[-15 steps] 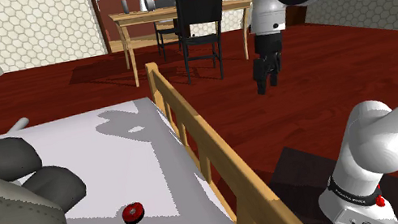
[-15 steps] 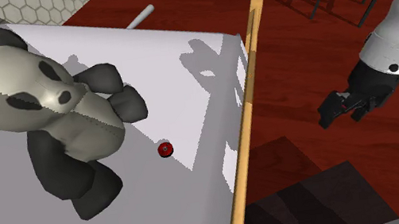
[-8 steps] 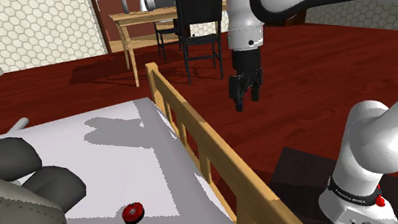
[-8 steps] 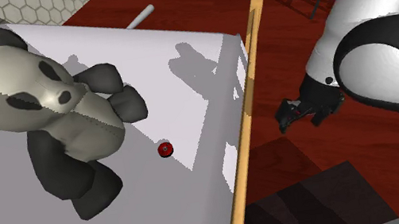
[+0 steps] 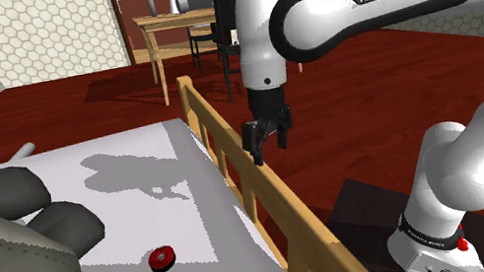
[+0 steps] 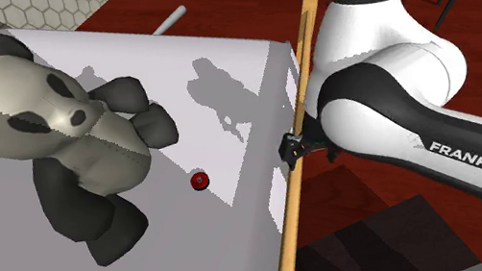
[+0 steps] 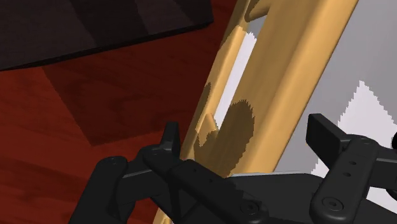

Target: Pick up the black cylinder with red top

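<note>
At the shoulder view's left a stuffed panda (image 5: 8,247) sprawls on the white bed (image 5: 123,219). Near it stands the black cylinder with red top (image 5: 161,259), untouched, so nothing is picked up yet. Further right the wooden rail (image 5: 248,184) bars your way: your jaws hang over it, apart and empty, with the crossing, descent and grasp left to do

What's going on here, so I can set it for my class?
A white Franka arm is meant to pick up the small black cylinder with a red top, which lies on the white bed surface near a panda plush. Its black gripper hangs open and empty over the bed's wooden rail, well apart from the cylinder.
</note>
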